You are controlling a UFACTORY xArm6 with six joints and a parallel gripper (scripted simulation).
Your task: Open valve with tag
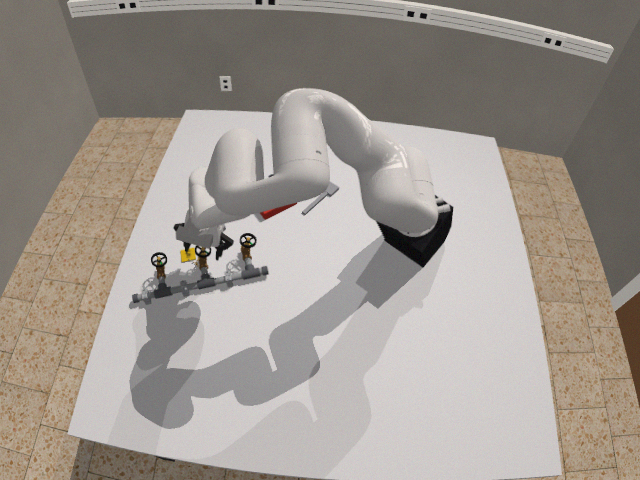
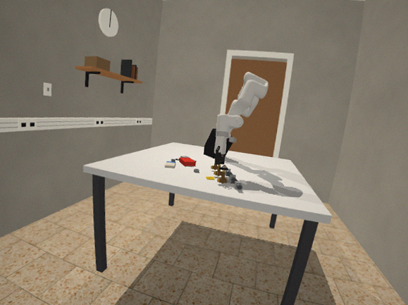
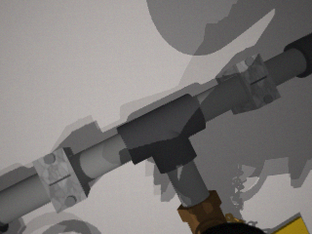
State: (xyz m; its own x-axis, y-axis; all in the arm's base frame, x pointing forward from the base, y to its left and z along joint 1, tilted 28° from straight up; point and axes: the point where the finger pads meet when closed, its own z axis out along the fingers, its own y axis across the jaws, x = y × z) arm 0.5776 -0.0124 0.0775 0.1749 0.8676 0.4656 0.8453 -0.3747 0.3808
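Observation:
Three valves with black handwheels stand in a row on a grey pipe (image 1: 180, 288) (image 3: 97, 163). The left valve (image 1: 159, 253) and the right valve (image 1: 252, 236) stand free. A yellow tag (image 1: 186, 255) (image 2: 210, 178) (image 3: 298, 225) lies behind the middle valve (image 1: 202, 252) and hangs on it by a chain (image 3: 238, 182). My gripper (image 1: 204, 246) (image 2: 219, 160) is open, with its fingers on either side of the middle handwheel, holding nothing. The wrist view looks down past the brass stem (image 3: 202, 211) to the dark tee fitting (image 3: 163, 134); the fingers do not show there.
A red box (image 1: 276, 210) (image 2: 187, 161), a small white and blue item (image 2: 170, 164) and a small grey piece (image 2: 196, 170) lie on the white table (image 1: 413, 361) behind the valves. The arm's black base (image 1: 418, 240) stands at the right.

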